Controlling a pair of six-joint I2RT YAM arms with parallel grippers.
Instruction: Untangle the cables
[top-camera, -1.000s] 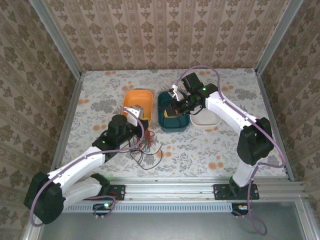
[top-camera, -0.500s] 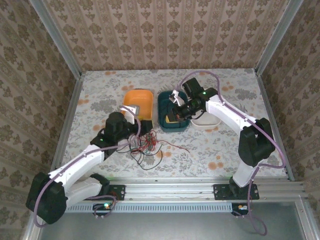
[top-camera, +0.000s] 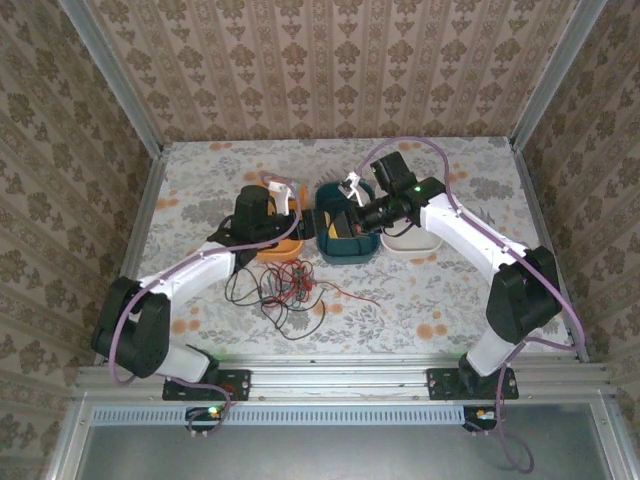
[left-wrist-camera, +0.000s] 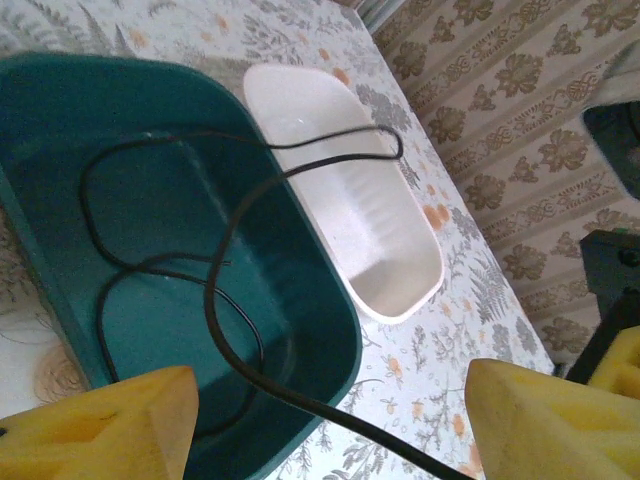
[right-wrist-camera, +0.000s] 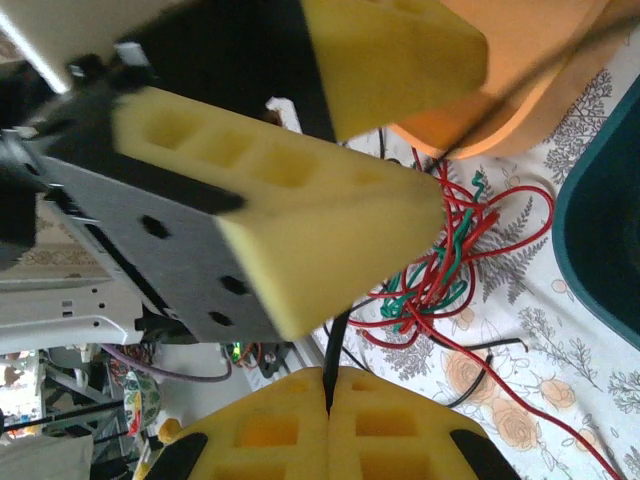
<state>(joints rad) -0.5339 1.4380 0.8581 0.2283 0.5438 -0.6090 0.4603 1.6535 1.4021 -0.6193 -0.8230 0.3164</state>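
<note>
The black cable (left-wrist-camera: 215, 300) lies mostly inside the teal bin (left-wrist-camera: 290, 260), coiled in loose loops on its floor. One bight strays over the teal bin's far rim onto the white bin (left-wrist-camera: 350, 220), which sits just beside it on the right. The remaining cables, a red and green tangle (top-camera: 292, 288) with a few black strands, rest on the counter (top-camera: 420, 290) on the near side of the teal bin, toward the left arm.

The right gripper (right-wrist-camera: 328, 385) hovers over the teal bin, its jaws closed tight on the black cable with the pads pressed together around it. The left gripper (left-wrist-camera: 325, 420) hangs above the teal bin's left edge, next to the orange bin (right-wrist-camera: 470, 120). Its jaws are wide open and empty, and the black strand passes between them without touching either pad.

The step in hand looks like finishing the black cable's drop into the teal bin. To do it well, the right jaws should lower before letting go, so the strand settles inside the teal bin rather than springing out. The stray bight should be nudged back over the rim first. Any black tail leading from the teal bin to the tangle needs slow, gentle drawing, or it will drag the red and green strands along.
</note>
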